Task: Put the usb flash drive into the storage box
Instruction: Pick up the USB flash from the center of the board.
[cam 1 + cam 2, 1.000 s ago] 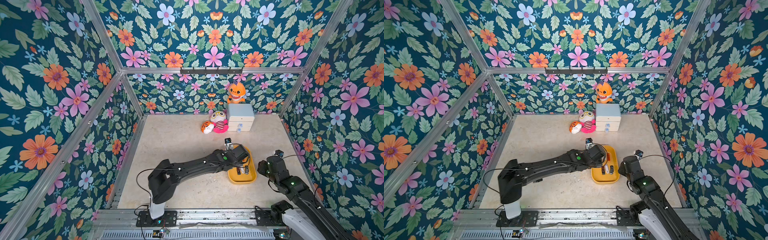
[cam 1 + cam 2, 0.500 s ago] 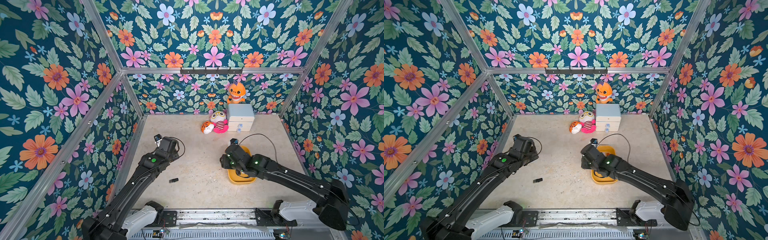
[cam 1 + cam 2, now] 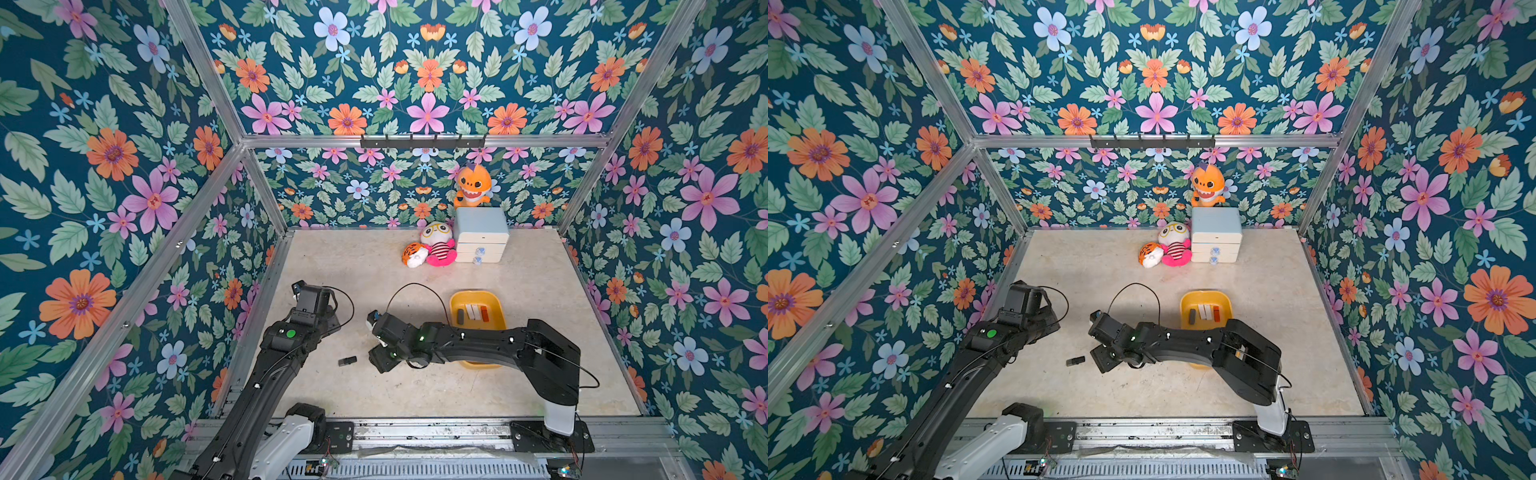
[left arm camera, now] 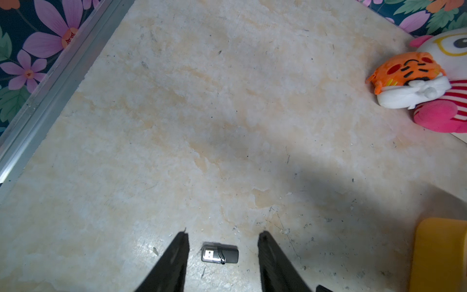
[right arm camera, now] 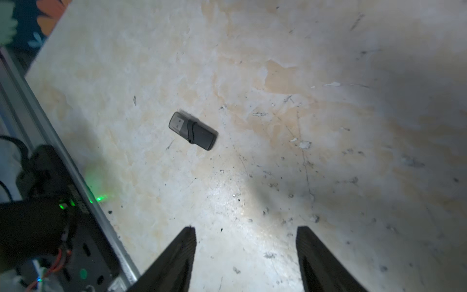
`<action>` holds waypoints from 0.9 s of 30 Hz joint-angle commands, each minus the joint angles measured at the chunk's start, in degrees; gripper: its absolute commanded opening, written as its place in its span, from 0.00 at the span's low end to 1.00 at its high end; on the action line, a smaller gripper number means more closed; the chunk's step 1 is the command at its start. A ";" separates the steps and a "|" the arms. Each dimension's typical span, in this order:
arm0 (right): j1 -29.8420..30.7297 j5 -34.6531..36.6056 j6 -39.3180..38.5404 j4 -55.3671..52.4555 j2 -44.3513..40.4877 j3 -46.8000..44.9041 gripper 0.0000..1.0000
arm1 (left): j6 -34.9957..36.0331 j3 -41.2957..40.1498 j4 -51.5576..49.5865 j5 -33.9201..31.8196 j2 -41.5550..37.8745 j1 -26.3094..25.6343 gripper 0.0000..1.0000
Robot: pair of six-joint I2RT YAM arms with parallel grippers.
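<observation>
The black USB flash drive (image 3: 347, 361) lies flat on the beige bench (image 3: 374, 399), low and centre in both top views (image 3: 1075, 361), and nothing holds it. In the left wrist view the drive (image 4: 219, 253) shows at the bottom edge between the left arm's fingers (image 4: 174, 265). They stand moderately apart, touch neither end of it and hold nothing. In the right wrist view the right arm's fingers (image 5: 179, 260) are spread wide and hold nothing, with the drive (image 5: 193, 131) above them near mid-frame, clear of both tips. The yellow storage box (image 3: 478, 294) sits right of centre, well apart from the drive. It holds a few small sticks, dark, white and red-orange, and the right arm (image 3: 478, 345) crosses its near end. At the back stands a pale drawer cabinet (image 3: 482, 232) with plush toys (image 3: 438, 245) beside it.
</observation>
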 commanded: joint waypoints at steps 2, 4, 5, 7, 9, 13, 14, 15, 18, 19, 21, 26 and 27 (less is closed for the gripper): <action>0.02 -4.84 -18.65 4.28 3.65 1.47 0.75 | 1.16 -0.32 1.21 0.86 -0.22 0.35 0.50; -0.02 -6.83 -23.30 5.76 5.53 1.89 0.77 | 1.01 -0.39 1.21 0.70 -0.59 0.30 0.51; -0.02 -7.42 -25.23 6.34 6.46 2.26 0.78 | 0.99 -0.48 1.26 0.55 -0.81 0.41 0.50; -0.06 -9.00 -28.40 7.61 7.97 2.80 0.78 | 0.84 -0.56 1.33 0.55 -1.33 0.42 0.51; -0.32 -10.61 -30.27 9.40 9.11 3.18 0.78 | 0.73 -0.76 1.35 0.51 -1.60 0.45 0.51; -2.00 -14.62 -31.60 13.45 11.02 3.47 0.78 | 0.64 -1.03 1.61 0.75 -1.54 0.33 0.52; -2.37 -15.25 -32.08 14.28 11.55 3.79 0.78 | 0.68 -1.03 1.61 0.77 -1.54 0.41 0.52; -2.61 -15.69 -32.78 14.56 12.24 4.18 0.77 | 0.68 -1.11 1.71 0.77 -1.54 0.35 0.52; -3.40 -17.39 -33.60 14.51 14.12 6.06 0.75 | 0.64 -1.20 1.72 0.94 -1.71 0.34 0.52; -3.60 -18.06 -33.97 14.27 14.74 6.59 0.74 | 0.69 -1.29 1.81 0.94 -1.78 0.31 0.52; -3.63 -19.58 -35.37 13.97 15.91 7.28 0.72 | 0.55 -1.38 1.88 0.79 -1.97 0.30 0.52; -3.64 -21.25 -37.48 12.22 18.52 9.26 0.68 | 0.53 -1.47 1.93 0.73 -1.63 0.30 0.52; -3.65 -21.18 -37.90 11.35 19.05 10.05 0.67 | 0.55 -1.47 2.00 0.77 -1.54 0.33 0.52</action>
